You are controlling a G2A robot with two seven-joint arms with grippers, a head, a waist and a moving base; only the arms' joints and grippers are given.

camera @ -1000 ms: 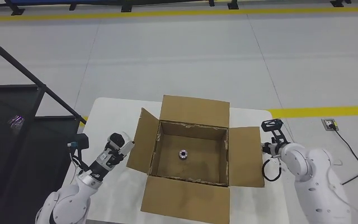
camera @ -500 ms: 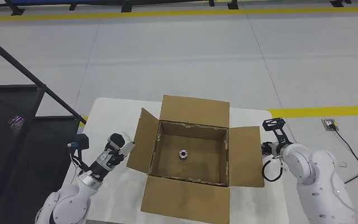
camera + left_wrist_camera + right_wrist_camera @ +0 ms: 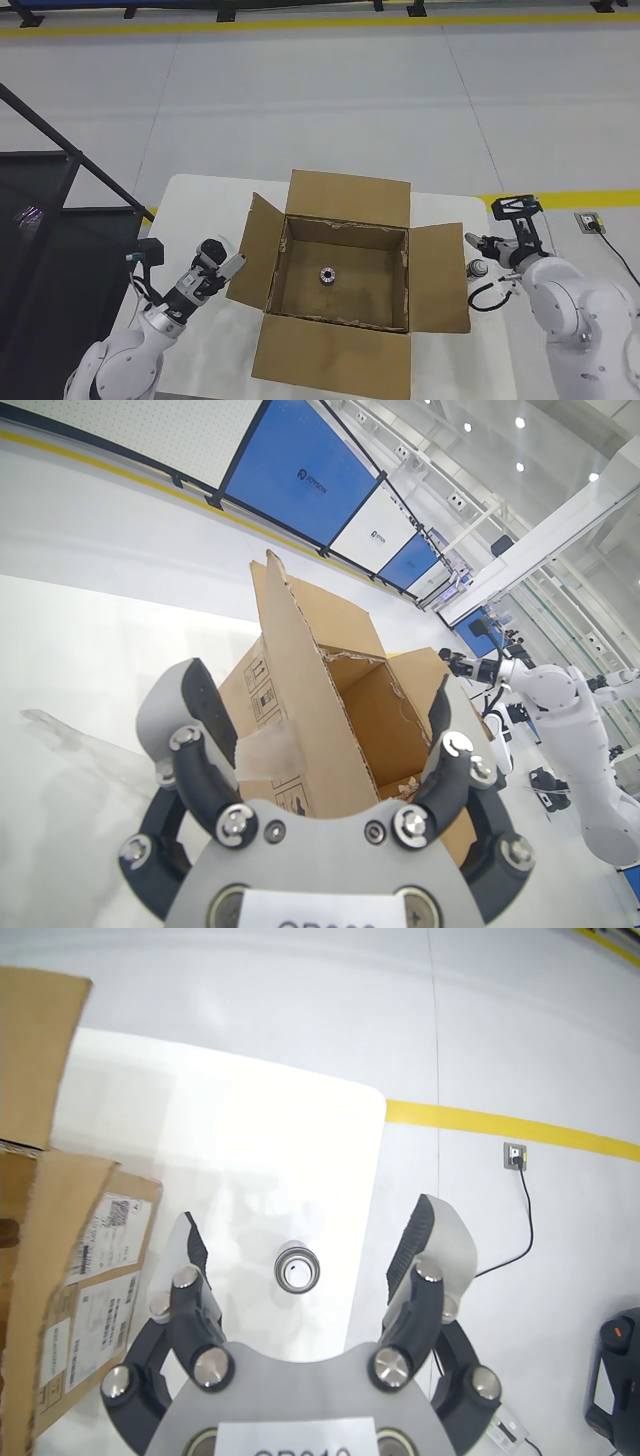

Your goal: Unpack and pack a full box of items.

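1. The cardboard box (image 3: 348, 234) stands in the middle of the white table (image 3: 195, 200), with all four flaps folded out and its mouth open to the ceiling.
2. On its floor lies one small metal ring (image 3: 326, 275), near the centre and a touch toward 9 o'clock. I can see nothing else inside.
3. At 3 o'clock from the box, just past the tip of that side's flap, a second metal ring (image 3: 296, 1272) stands upright on the bare tabletop, apart from the cardboard.
4. The right gripper (image 3: 307, 1220) hangs above this second ring. Its jaws are spread wide, they hold nothing, and the ring shows in the gap between them without touching either one.
5. At 9 o'clock the left gripper (image 3: 320, 685) sits close to the outer flap, aimed at the box. Its jaws are also wide apart and hold nothing.
6. As I read it, the unpacking is nearly done, with one piece out on the table and one yet to be lifted from the box. None of the repacking has begun.
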